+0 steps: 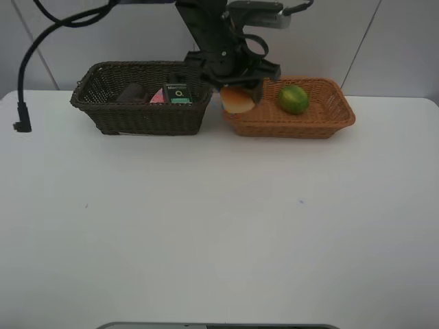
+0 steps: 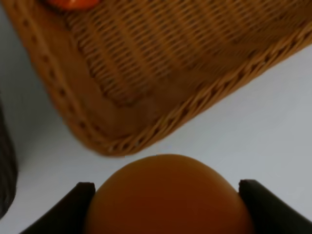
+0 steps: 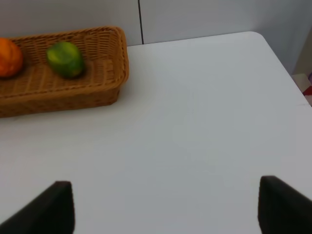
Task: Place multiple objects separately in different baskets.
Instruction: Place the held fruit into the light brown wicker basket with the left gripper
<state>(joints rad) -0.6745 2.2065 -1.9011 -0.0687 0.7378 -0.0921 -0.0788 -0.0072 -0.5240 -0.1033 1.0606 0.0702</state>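
left gripper (image 2: 165, 204) clenched on peach (image 2: 168, 195), apparently at tan basket's (image 2: 112, 141) rim; i'd carry it inward toward twelve o'clock before releasing.

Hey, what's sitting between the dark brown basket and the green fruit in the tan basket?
In the exterior high view, the left tool hangs there holding a peach-like fruit over the tan basket's near-left end, between the dark basket and green fruit.

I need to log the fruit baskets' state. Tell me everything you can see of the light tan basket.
The tan basket is a shallow rectangular tray of woven wicker, orange-tan, with a braided rim. It sits flat on the white table, right of the dark basket. A green fruit and an orange lie inside. The left gripper holds a peach-like fruit above its left corner.
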